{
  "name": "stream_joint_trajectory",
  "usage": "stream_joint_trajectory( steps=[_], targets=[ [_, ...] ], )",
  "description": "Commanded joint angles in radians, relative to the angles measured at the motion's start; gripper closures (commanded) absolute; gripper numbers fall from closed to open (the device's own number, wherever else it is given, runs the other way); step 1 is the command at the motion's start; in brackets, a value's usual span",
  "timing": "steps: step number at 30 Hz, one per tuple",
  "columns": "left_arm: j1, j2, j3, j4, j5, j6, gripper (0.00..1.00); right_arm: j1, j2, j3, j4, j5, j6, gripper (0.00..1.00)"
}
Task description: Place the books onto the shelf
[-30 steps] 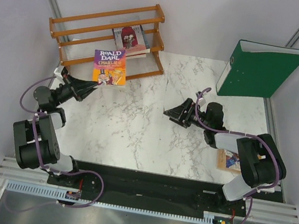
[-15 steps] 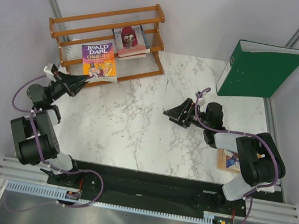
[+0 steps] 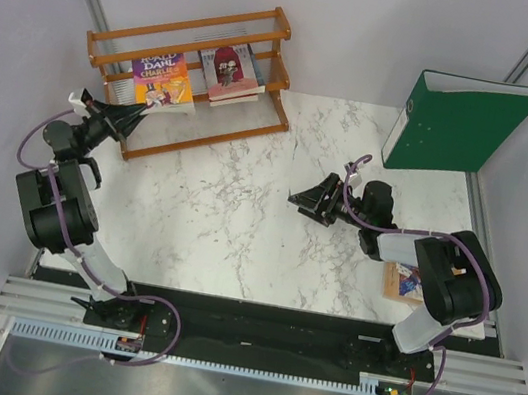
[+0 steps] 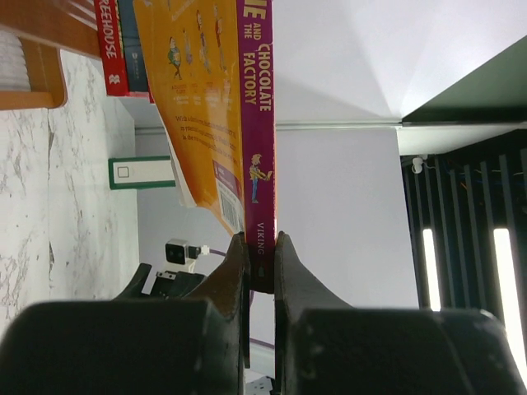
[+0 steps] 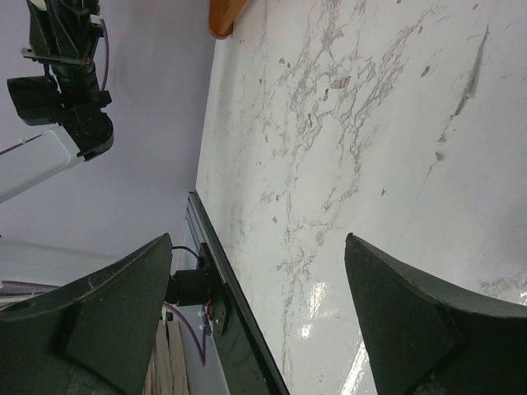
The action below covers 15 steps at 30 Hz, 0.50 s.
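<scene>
book [image 3: 163, 82]: yellow cover, purple spine | left fingers [image 4: 233, 276]: pinching its spine | right fingers [image 5: 115, 304]: wide

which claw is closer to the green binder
Right. The right claw hangs open over mid-table, left of the green binder and nearer the arms; the left claw is far across at the shelf, shut on a book.

A big green folder [image 3: 454, 123] stands at the far right corner of the white marble table [image 3: 228, 232].
</scene>
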Motion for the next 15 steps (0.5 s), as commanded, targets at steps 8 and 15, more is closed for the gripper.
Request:
stream_joint_trajectory(
  steps=[8,15],
  targets=[
    [-0.024,0.057,0.098,0.264,-0.058,0.047,0.98,-0.003,0.022,0.001,0.069,-0.019,0.002,0.07],
    [-0.078,0.026,0.185,-0.061,-0.061,0.252,0.98,-0.003,0.022,0.001,0.071,-0.021,0.005,0.07]
  ],
)
